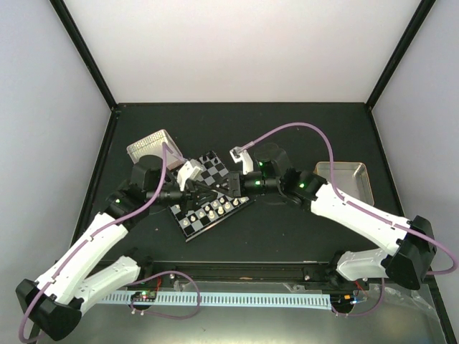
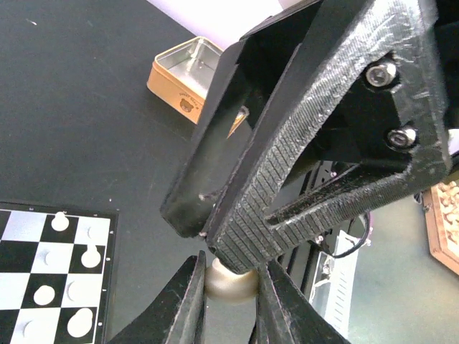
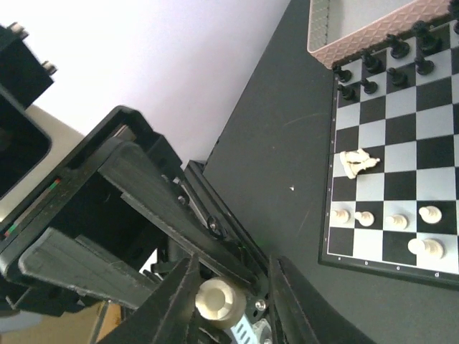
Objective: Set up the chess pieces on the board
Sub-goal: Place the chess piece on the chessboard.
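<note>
The board [image 1: 204, 169] lies mid-table, with cream-white chess pieces [image 1: 215, 209] along its near edge. Both grippers meet above it. My left gripper [image 2: 231, 276] is shut on the base of one white chess piece [image 2: 231, 283]. My right gripper [image 3: 233, 287] reaches in from the opposite side, its jaws round that same piece [image 3: 219, 302]: the piece touches one finger [image 3: 172, 297] and a gap shows before the other. White pawns [image 3: 387, 218] stand in a row on the board [image 3: 401, 136], and a toppled white piece [image 3: 357, 162] lies further in. The held piece's top is in view.
Black pieces [image 3: 387, 54] stand at the board's far side. A patterned tin [image 1: 150, 145] sits behind the board at the left, and a metal tray [image 1: 344, 179] lies at the right. A slotted rail [image 1: 229, 297] runs along the near edge.
</note>
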### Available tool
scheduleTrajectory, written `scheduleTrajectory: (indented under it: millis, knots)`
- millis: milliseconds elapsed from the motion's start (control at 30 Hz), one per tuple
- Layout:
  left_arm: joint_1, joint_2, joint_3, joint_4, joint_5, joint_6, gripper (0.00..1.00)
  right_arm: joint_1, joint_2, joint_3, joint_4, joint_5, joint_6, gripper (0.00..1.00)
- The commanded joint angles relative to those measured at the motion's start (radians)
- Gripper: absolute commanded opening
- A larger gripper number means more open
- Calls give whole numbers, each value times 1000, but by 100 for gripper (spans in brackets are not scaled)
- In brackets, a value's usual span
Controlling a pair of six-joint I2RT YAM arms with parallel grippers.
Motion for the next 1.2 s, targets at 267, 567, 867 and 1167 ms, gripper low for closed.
scheduleTrajectory:
  millis: [267, 567, 867, 1167]
  knots:
    - [-4, -30, 9, -69, -245, -8, 49, -5, -1, -6, 11, 46, -35, 5]
    - [-3, -289, -52, -166, -788, -133, 67, 82, 72, -61, 34, 426, -193, 4]
    - [-3, -569, -150, -224, -1025, -224, 73, 338, 336, 5, 165, 698, -308, 3]
    - [-3, -596, -147, -241, -1073, -232, 73, 441, 558, 84, 261, 804, -332, 3]
